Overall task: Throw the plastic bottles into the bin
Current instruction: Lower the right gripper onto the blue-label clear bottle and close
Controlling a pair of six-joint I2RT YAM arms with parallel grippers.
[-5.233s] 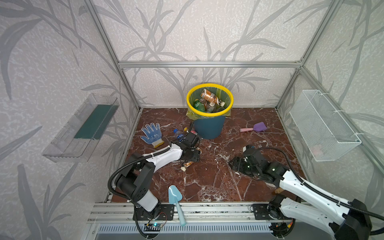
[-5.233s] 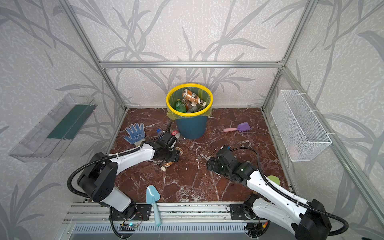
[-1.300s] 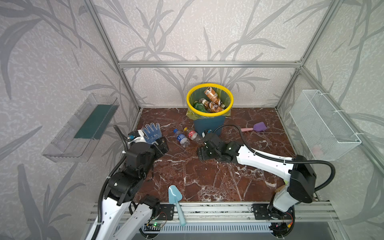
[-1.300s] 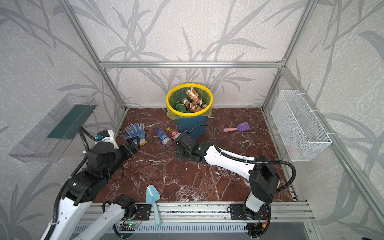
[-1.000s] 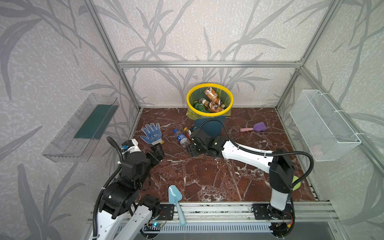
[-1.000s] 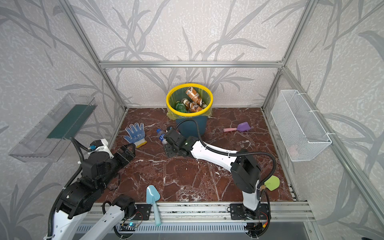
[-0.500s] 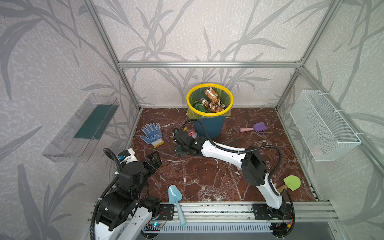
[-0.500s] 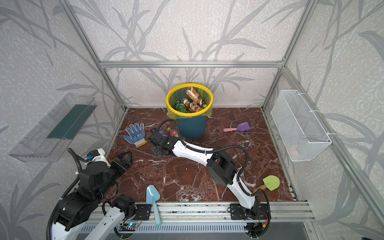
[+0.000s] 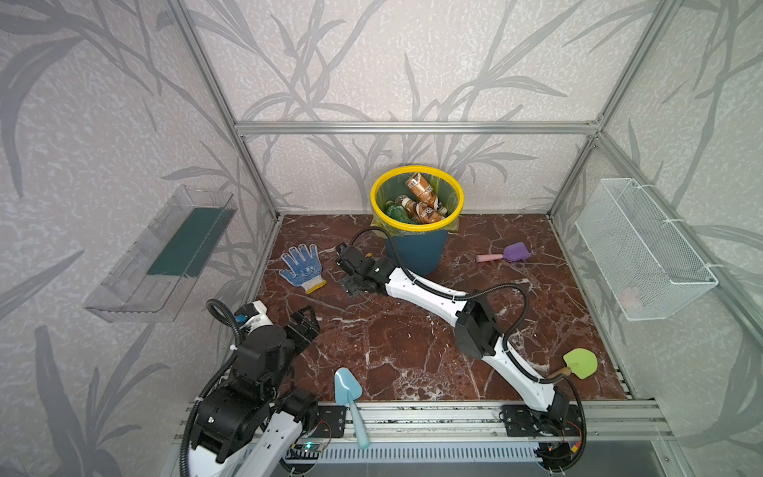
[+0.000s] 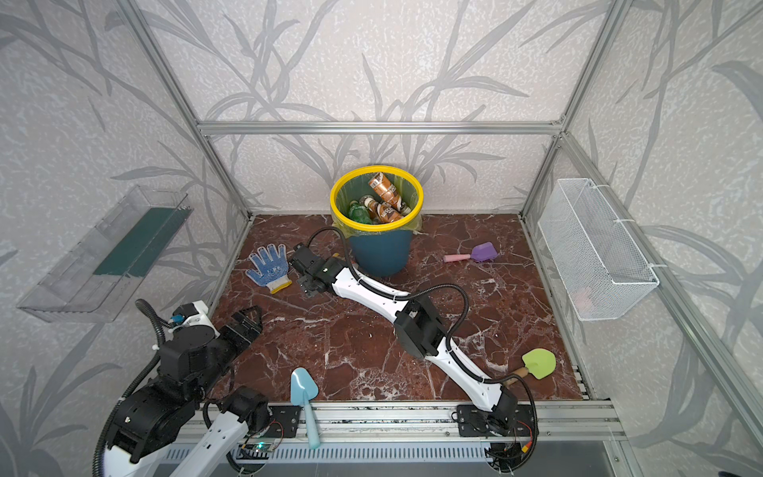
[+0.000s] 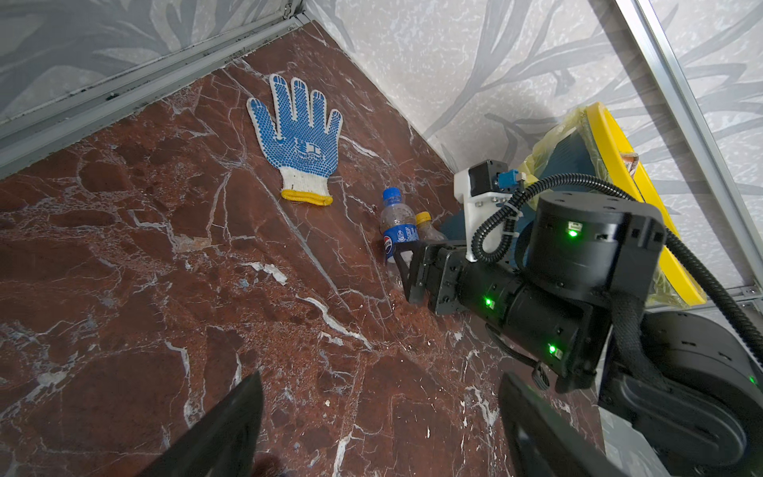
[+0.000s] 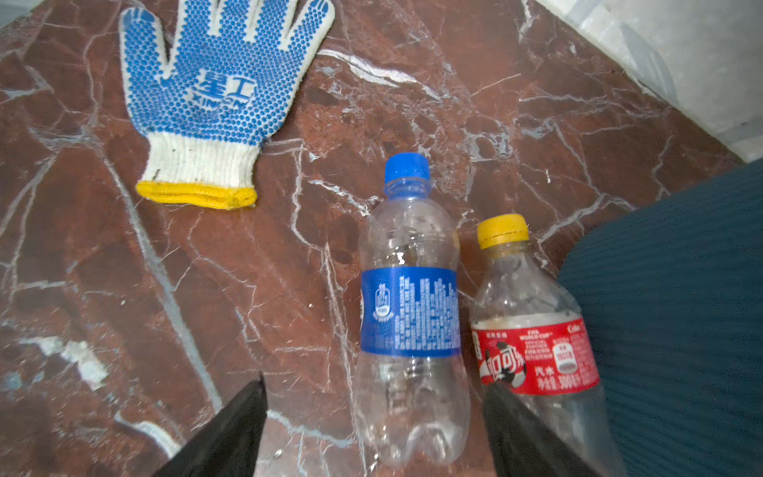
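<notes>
- Right gripper [image 12: 373, 384] is low over the worktop [image 9: 392, 330], next to the bin [image 9: 417, 256], with the arm reaching across to the left side in both top views.
- Its fingers [image 12: 231, 429] are wide apart and straddle the base end of the blue-label bottle [image 12: 408, 309]. There is a gap on the glove side, so it is not clamped.
- The blue-label bottle lies flat, clear with a blue cap, and the cap points toward the glove [image 12: 214, 91].
- The red-label bottle [image 12: 532, 355] has a yellow cap and lies flat just beside the blue one, between it and the teal bin wall. Cannot tell whether it touches the bin.
- The other right finger sits over the seam between the two bottles.
- Left gripper [image 11: 380, 380] is pulled back near the front left corner and raised, with fingers wide and nothing between them.
- The bin stands at the back wall with a yellow rim and a green-yellow liner.
- Inside it are several brown-wrapped bottles [image 9: 421, 198] and one green bottle [image 9: 391, 208].
- The glove lies flat on the worktop, near the blue cap but apart from it.
- Blue scoop [image 9: 349, 392] is at the front edge, purple scoop [image 9: 514, 252] is to the right of the bin, and green scoop [image 9: 580, 363] is front right.
</notes>
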